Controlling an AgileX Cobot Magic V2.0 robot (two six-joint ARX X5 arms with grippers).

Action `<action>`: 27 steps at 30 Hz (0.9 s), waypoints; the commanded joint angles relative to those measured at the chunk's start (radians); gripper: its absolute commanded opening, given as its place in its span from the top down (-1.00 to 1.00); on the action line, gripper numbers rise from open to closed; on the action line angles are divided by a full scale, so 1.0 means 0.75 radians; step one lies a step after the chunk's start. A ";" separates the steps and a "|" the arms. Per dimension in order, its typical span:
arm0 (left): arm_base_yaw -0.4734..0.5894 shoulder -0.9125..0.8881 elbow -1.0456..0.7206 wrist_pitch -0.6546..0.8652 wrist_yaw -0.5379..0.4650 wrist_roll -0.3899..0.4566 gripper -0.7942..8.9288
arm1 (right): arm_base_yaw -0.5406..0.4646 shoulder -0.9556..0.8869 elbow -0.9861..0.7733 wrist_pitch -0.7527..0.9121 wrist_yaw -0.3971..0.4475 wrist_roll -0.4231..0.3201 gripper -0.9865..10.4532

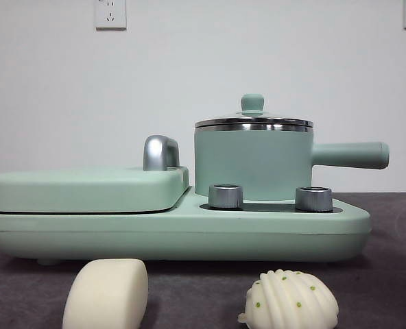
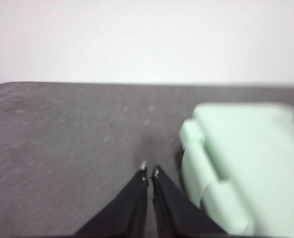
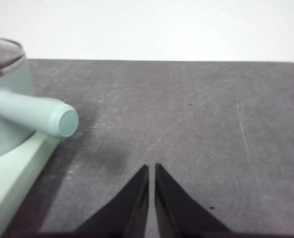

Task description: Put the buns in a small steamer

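The small steamer (image 1: pixel 252 159) stands on the right half of a mint-green cooker base (image 1: pixel 175 233), lid on, its straight handle (image 1: pixel 350 155) pointing right. The smooth loaf-shaped bun (image 1: pixel 107 295) lies on the table in front of the base at left. The ridged bun with green dots (image 1: pixel 291 300) lies in front at right. Neither arm shows in the front view. My left gripper (image 2: pixel 149 171) is shut and empty over bare table beside the cooker's flat cover (image 2: pixel 246 163). My right gripper (image 3: pixel 152 168) is shut and empty, near the steamer's handle (image 3: pixel 35 115).
A flat mint-green griddle cover (image 1: pixel 86 188) with a chrome handle (image 1: pixel 160 152) fills the base's left half. Two metal knobs (image 1: pixel 225 196) sit in front of the steamer. The dark grey table (image 3: pixel 186 114) stretches to both sides. A white wall stands behind.
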 commanded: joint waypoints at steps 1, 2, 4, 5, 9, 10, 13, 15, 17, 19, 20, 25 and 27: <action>0.000 -0.001 -0.021 0.044 -0.004 -0.199 0.79 | -0.001 -0.002 -0.004 0.002 -0.030 0.121 0.80; 0.000 -0.001 -0.021 0.051 -0.003 -0.232 0.79 | -0.001 -0.001 -0.001 0.000 -0.050 0.126 0.80; 0.000 -0.001 -0.019 0.099 -0.003 -0.278 0.80 | -0.001 0.001 0.023 -0.024 -0.099 0.171 0.81; -0.001 -0.001 -0.011 0.105 0.002 -0.285 0.80 | -0.001 0.004 0.045 -0.045 -0.113 0.208 0.80; -0.021 0.009 0.092 0.005 0.008 -0.346 0.80 | -0.001 0.047 0.181 -0.155 -0.174 0.322 0.80; -0.026 0.018 0.131 -0.038 0.008 -0.354 0.80 | 0.000 0.068 0.227 -0.188 -0.193 0.331 0.80; -0.040 0.084 0.268 -0.174 0.008 -0.352 0.80 | -0.001 0.156 0.372 -0.250 -0.265 0.365 0.81; -0.048 0.156 0.371 -0.262 0.018 -0.352 0.80 | 0.000 0.229 0.479 -0.298 -0.312 0.365 0.81; -0.055 0.243 0.476 -0.322 0.061 -0.339 0.80 | -0.001 0.313 0.595 -0.363 -0.357 0.358 0.80; -0.060 0.352 0.589 -0.362 0.137 -0.305 0.80 | 0.000 0.406 0.724 -0.444 -0.414 0.318 0.81; -0.062 0.401 0.638 -0.377 0.175 -0.286 0.80 | -0.001 0.446 0.778 -0.474 -0.442 0.289 0.80; -0.066 0.688 0.905 -0.477 0.403 -0.166 0.80 | -0.001 0.652 1.044 -0.604 -0.661 0.108 0.80; -0.067 0.790 0.997 -0.514 0.508 -0.135 0.80 | -0.001 0.714 1.120 -0.639 -0.754 0.054 0.80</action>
